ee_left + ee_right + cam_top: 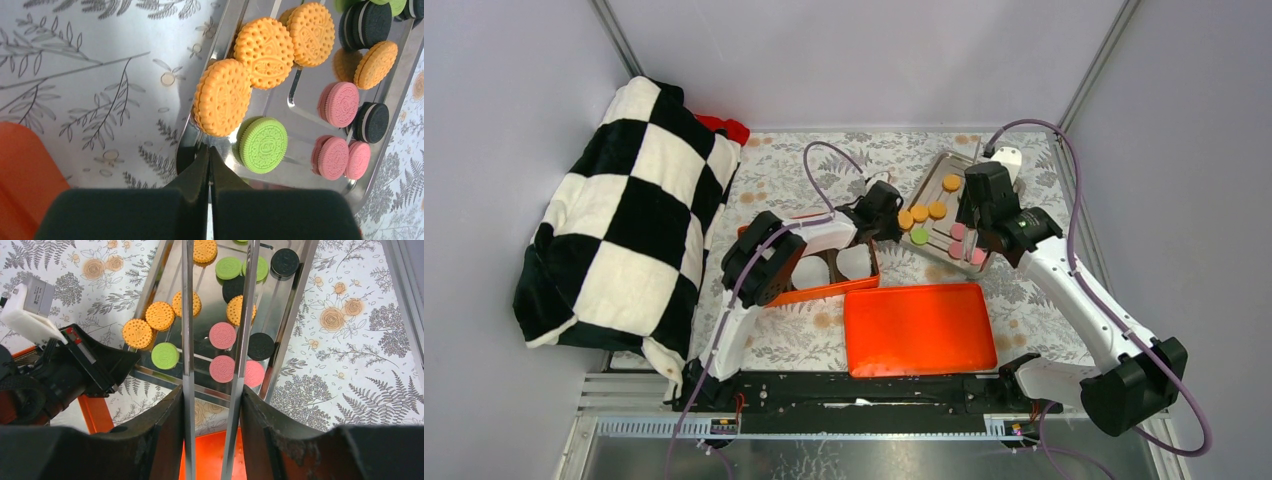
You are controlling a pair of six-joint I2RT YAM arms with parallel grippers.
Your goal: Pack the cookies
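Note:
The cookies lie on a metal tray [951, 163]: orange [222, 97], light green [262, 145], pink [339, 104] and black [372, 122] discs. My left gripper [209, 152] is shut with nothing seen between its fingers. Its tips sit at the tray's near-left rim, just below an orange cookie and beside the green one. My right gripper [212, 395], part open, holds metal tongs [186, 315]. The two blades of the tongs reach out over the tray [292, 305], with pink cookies [222, 335] between them.
An orange box [809, 292] holding white paper cups stands left of the tray. Its orange lid [917, 328] lies flat in front. A black-and-white checked cloth [624, 220] is heaped at the far left, with something red [724, 127] behind it.

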